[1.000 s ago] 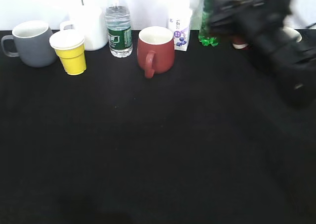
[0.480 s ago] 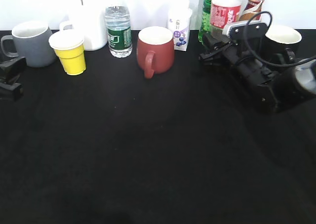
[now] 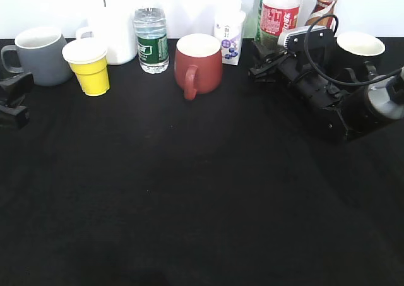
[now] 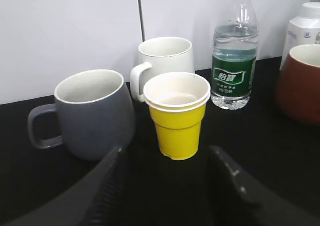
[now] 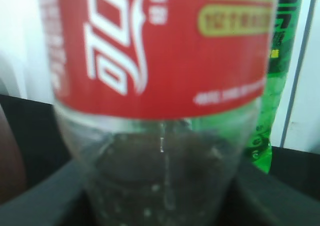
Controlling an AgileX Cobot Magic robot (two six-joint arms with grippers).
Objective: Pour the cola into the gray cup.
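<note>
Along the back edge of the bench (image 3: 189, 191), two arms face a row of cups and bottles.

At far left the gray cup (image 3: 41, 55) stands upright, untouched, with the left end effector (image 3: 14, 100) raised above the bench beside it, its fingers (image 4: 112, 186) spread apart toward the yellow cup (image 3: 88, 65). Next come a water bottle (image 3: 151, 40) and a red mug (image 3: 199, 62). At right, the right end effector (image 3: 265, 62) has brought the cola down and to the left (image 3: 278, 17); its prongs flank the bottle's base, though whether they still grip it I cannot tell.
</note>
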